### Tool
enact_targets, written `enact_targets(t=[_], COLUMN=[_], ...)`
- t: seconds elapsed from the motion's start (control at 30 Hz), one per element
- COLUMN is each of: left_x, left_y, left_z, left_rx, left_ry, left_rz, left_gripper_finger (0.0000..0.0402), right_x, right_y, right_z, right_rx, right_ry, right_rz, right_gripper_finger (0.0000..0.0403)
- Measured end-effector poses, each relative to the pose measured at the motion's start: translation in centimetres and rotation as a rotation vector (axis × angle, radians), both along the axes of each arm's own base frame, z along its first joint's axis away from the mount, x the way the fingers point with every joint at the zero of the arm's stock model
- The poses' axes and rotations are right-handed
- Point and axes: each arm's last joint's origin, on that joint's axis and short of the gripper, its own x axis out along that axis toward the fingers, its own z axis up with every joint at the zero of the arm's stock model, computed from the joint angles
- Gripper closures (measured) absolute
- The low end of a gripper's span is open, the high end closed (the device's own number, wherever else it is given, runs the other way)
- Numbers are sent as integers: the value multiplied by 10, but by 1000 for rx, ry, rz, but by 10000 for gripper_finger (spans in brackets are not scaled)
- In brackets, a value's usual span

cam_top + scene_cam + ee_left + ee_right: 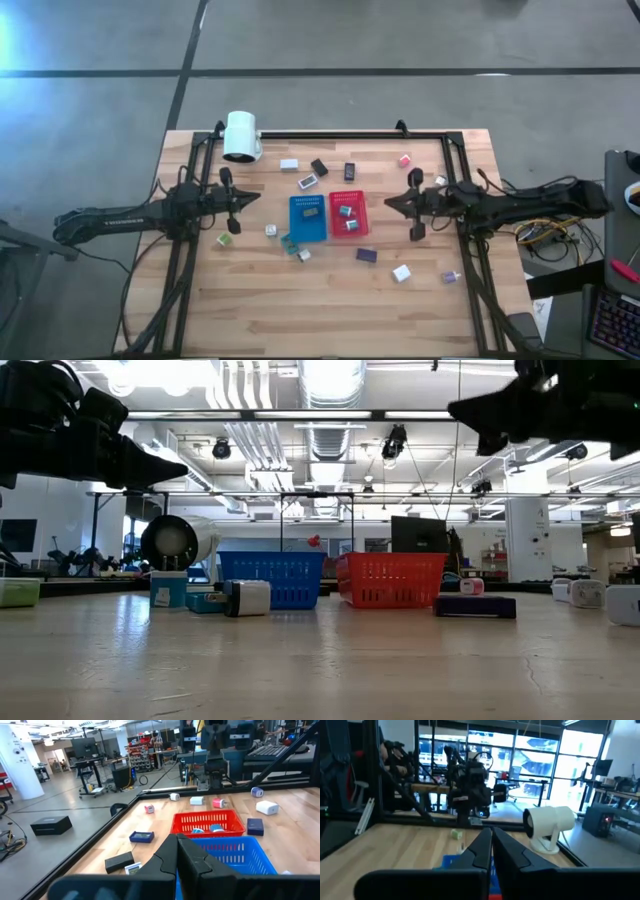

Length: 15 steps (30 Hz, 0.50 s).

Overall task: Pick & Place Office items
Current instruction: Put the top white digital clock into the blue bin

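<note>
Small office items lie scattered on the wooden table: a white block (402, 272), a dark blue one (367, 255), a black one (319, 167), a pink-red one (404, 160) and a green one (224, 240). A blue tray (309, 217) holds one item; the red tray (348, 212) beside it holds two. My left gripper (255, 198) hovers shut, left of the blue tray, well above the table. My right gripper (389, 202) hovers shut, right of the red tray. Both hold nothing.
A white cylindrical lamp head (242, 136) stands at the table's far left corner. A black frame (330, 134) runs along the far edge and both sides. More items sit near the trays, such as a teal one (289, 242) and a white one (271, 230).
</note>
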Motion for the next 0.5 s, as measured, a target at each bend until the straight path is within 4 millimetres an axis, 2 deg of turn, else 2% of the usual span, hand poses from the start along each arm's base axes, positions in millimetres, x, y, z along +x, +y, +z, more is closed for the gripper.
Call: enact_targets(t=[0.33, 0.5], left_x=[0, 0], left_y=[0, 0], left_z=[1, 1], left_rx=[9, 5], left_ry=[-6, -7], left_rz=[-1, -1], left_gripper_finger=[396, 396], right_x=[-13, -13], right_y=[-2, -2], right_z=[-3, -4], right_rx=[-25, -25], right_ry=[-43, -40], right_rz=[174, 181], right_gripper_finger=[394, 394])
